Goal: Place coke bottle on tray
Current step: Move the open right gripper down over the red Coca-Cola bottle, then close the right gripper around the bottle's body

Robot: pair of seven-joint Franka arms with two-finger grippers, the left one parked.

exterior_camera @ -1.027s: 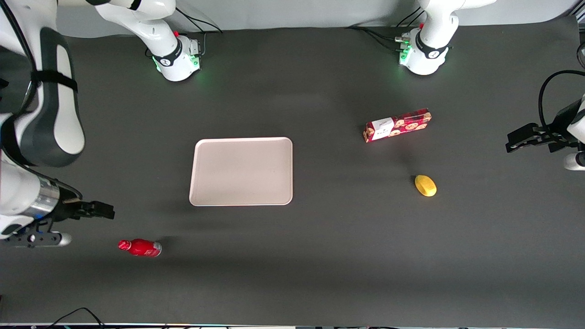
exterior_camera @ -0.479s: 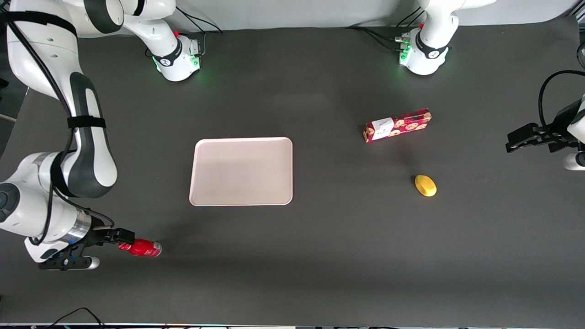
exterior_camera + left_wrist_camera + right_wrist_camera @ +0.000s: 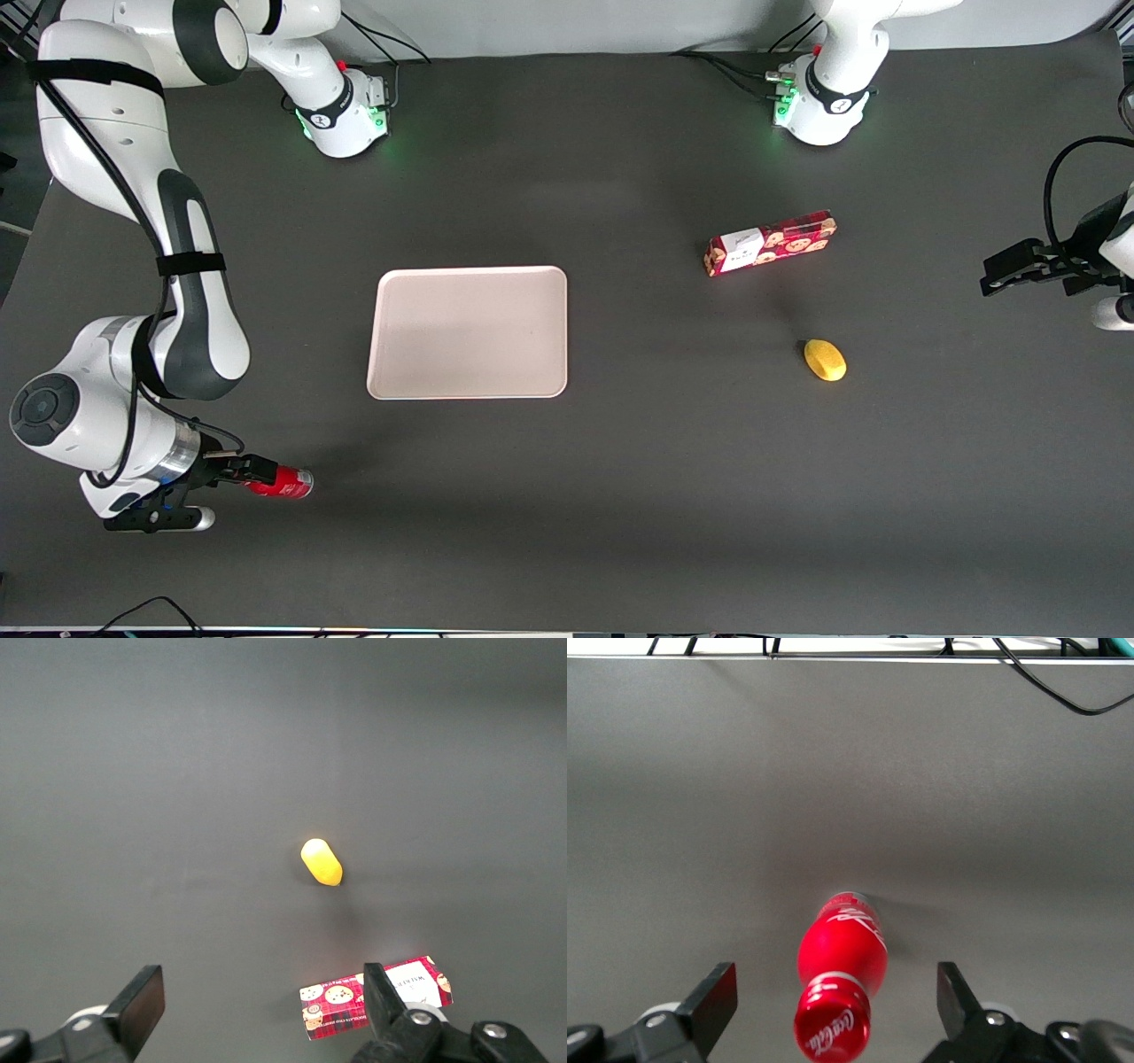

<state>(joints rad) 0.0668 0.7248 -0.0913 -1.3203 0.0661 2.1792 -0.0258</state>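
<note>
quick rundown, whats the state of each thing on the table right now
coke bottle: lying on its side on the table, not gripped
tray: flat, nothing on it
gripper: open, fingers either side of the bottle's cap end
cookie box: lying flat
yellow object: resting on the table

Between the black fingers of the spread pincer lies a bright red bottle with white lettering and a red cap. Well away from the pincer on the dark grey table are a pale beige-pink tray, a yellow lemon and a red cookie-printed box.
</note>
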